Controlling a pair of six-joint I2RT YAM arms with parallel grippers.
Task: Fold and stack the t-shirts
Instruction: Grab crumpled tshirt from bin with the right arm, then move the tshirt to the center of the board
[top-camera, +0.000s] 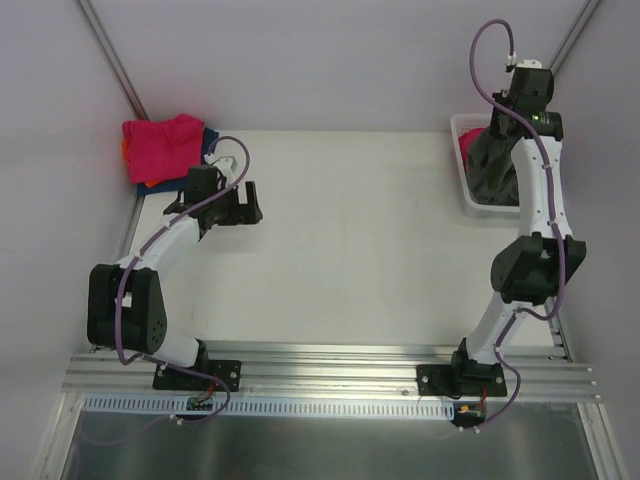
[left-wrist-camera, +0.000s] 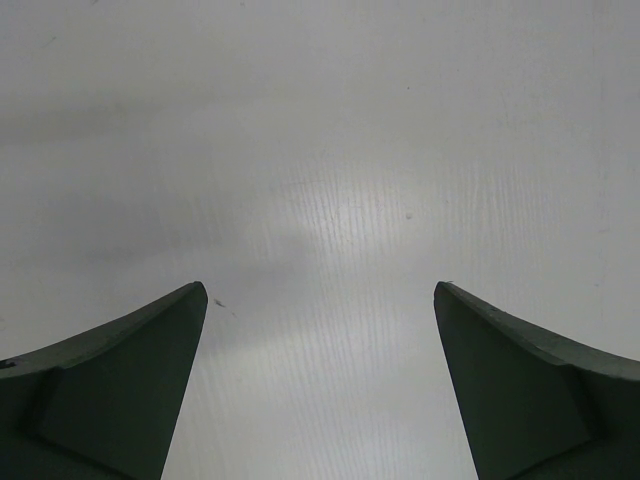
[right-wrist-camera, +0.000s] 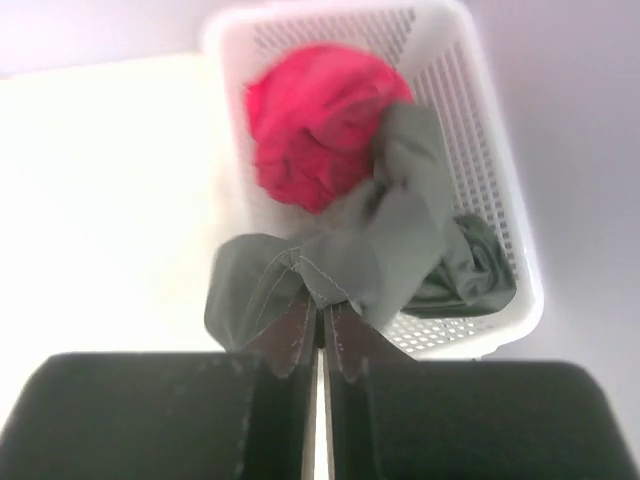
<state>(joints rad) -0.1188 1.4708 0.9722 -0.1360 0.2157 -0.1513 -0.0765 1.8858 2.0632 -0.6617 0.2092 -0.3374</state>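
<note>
Grey soft cloth t-shirt (right-wrist-camera: 400, 220) hangs half out of the white plastic lattice basket (right-wrist-camera: 490, 130), pinched by the right gripper (right-wrist-camera: 320, 335). Left gripper (left-wrist-camera: 320, 290) stands spread above the desk (left-wrist-camera: 330, 150). Step in hand: retrieval. The next move likely requires lifting the t-shirt clear onto the desk.

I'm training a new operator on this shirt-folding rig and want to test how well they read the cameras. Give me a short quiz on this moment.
1. True or false: the left hand is open, with only bare table between its fingers.
2. Pick one. The right hand is: A wide open; B shut on the dark grey t-shirt; C shut on nothing.
3. Fill in: the crumpled t-shirt lying in the white lattice basket is coloured ____.
Key: 1 true; 2 B; 3 pink.
</note>
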